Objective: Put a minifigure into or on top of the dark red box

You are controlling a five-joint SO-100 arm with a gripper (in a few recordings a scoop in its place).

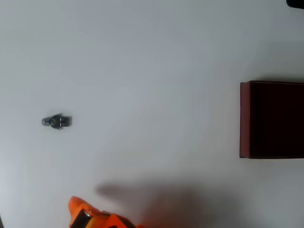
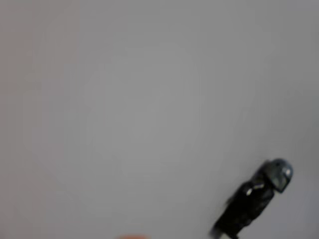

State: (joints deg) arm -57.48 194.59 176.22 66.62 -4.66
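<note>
**One minifigure on the table, far from the box**

One small figure is all I have to work with, and from the overhead view I see the minifigure (image 1: 56, 121) lying flat on the white table (image 1: 152, 57) at the left side, its grey head pointing left. The dark red box (image 1: 244, 118) sits at the right edge of that picture, well apart from the figure, its red wall facing left and its interior nearly black; the frame cuts off its right part. At the bottom edge, left of centre, I see an orange part of my arm (image 1: 95, 217) with a blurred shadow spreading to its right. It is near the figure's side of the table but not touching it. I cannot tell from here how far the fingers are parted or whether they hold anything.

In the wrist view the minifigure (image 2: 254, 199) lies at the lower right, tilted, its rounded grey helmet toward the upper right and its dark body running down-left to the frame's bottom edge. Around it is bare table (image 2: 124, 99).
</note>
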